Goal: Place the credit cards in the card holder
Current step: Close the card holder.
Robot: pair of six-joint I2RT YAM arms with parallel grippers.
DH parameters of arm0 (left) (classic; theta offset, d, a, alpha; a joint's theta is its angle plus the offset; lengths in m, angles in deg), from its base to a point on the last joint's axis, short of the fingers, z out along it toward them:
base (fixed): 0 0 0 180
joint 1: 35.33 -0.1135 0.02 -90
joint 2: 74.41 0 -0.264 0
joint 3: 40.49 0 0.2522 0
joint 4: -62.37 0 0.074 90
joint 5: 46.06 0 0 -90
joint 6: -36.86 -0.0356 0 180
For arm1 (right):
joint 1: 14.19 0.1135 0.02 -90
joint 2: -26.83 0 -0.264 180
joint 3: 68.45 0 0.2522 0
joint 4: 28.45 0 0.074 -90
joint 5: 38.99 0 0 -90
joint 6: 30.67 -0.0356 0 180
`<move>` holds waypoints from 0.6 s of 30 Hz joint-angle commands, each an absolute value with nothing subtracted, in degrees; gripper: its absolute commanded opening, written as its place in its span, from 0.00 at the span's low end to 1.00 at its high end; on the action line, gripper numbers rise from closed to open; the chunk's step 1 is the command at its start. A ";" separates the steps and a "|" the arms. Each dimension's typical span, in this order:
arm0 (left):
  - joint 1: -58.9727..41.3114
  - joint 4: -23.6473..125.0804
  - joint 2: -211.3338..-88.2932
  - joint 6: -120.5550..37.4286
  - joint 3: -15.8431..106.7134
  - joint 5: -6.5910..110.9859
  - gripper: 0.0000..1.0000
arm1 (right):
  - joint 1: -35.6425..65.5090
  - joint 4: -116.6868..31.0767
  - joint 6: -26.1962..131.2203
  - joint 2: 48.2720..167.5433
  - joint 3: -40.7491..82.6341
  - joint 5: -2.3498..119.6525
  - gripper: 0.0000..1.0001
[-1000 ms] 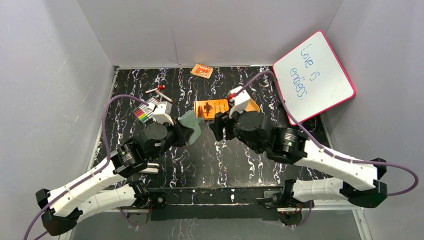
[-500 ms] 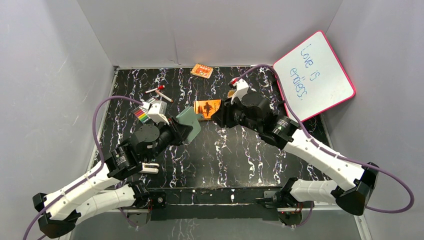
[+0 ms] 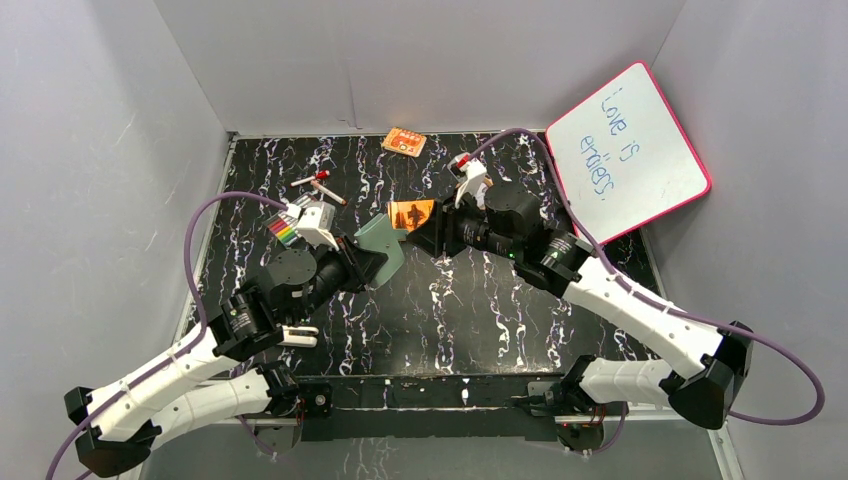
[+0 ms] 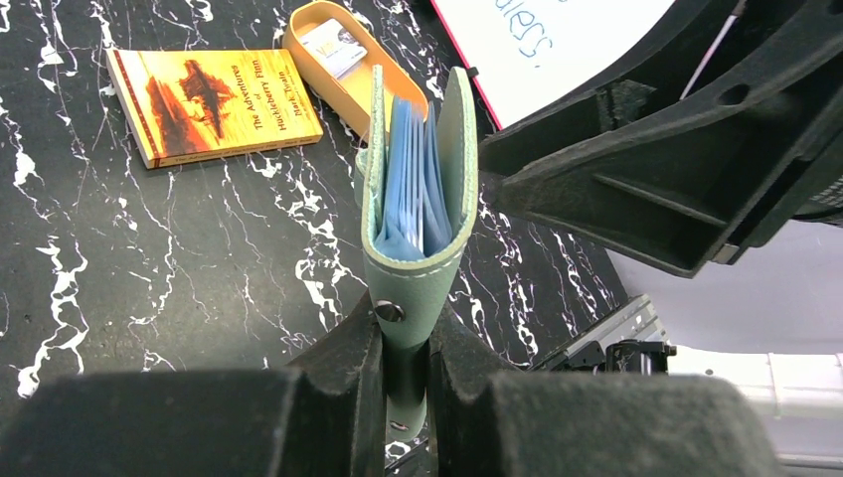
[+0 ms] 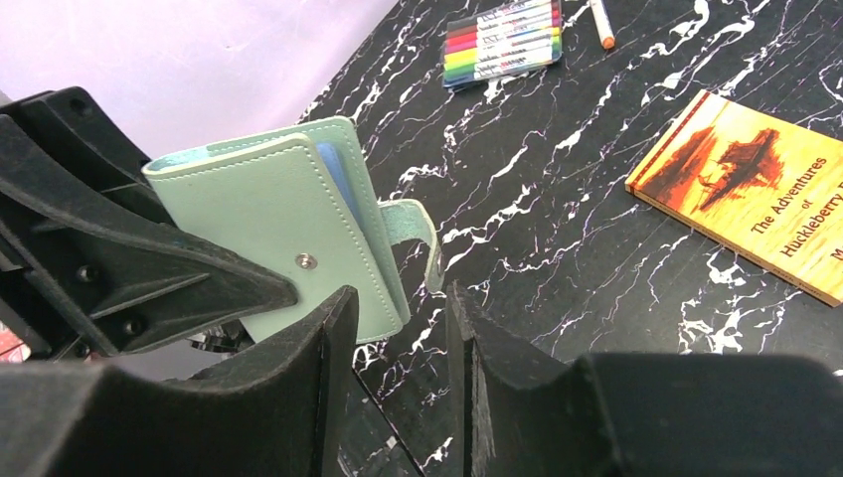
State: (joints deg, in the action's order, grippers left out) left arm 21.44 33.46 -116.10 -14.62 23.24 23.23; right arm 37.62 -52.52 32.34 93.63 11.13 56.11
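Note:
The grey-green card holder (image 4: 418,199) stands upright off the table, pale blue pockets fanned open at its top edge. My left gripper (image 4: 406,318) is shut on its spine end, just by the snap stud. In the top view the card holder (image 3: 380,243) sits between both arms. My right gripper (image 5: 400,298) is open with nothing between its fingers; its left fingertip is at the lower corner of the card holder (image 5: 278,219), next to the hanging snap tab. A pale card (image 4: 333,45) lies in the tan oval tin (image 4: 348,70).
An orange book (image 3: 412,213) lies just behind the grippers. A marker pack (image 3: 285,230) and loose pens (image 3: 320,185) lie at the left. A small orange item (image 3: 404,141) is at the back edge. A pink-framed whiteboard (image 3: 625,150) leans at the right.
My right arm has reached left and forward to the card holder, now covering the tin, and its jaws have narrowed. The left gripper kept its grip and shifted slightly.

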 commanded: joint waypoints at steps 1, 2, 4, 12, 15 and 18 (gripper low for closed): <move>21.36 35.83 -114.63 -15.21 23.41 23.11 0.00 | 37.49 -48.77 31.56 94.27 11.67 57.00 0.44; 21.37 35.72 -114.58 -15.18 23.45 23.11 0.00 | 37.44 -48.58 31.51 94.43 11.71 56.99 0.43; 21.41 35.80 -114.49 -15.22 23.43 23.26 0.00 | 37.48 -48.44 31.47 94.73 11.92 56.82 0.42; 21.36 35.62 -114.06 -15.39 23.35 23.24 0.00 | 37.48 -48.20 31.47 95.97 12.50 56.30 0.39; 21.36 35.61 -113.94 -15.31 23.15 23.02 0.00 | 37.44 -48.15 31.47 96.24 12.63 56.11 0.37; 21.38 35.65 -113.73 -15.35 23.06 22.93 0.00 | 37.48 -48.26 31.55 96.36 12.76 56.07 0.32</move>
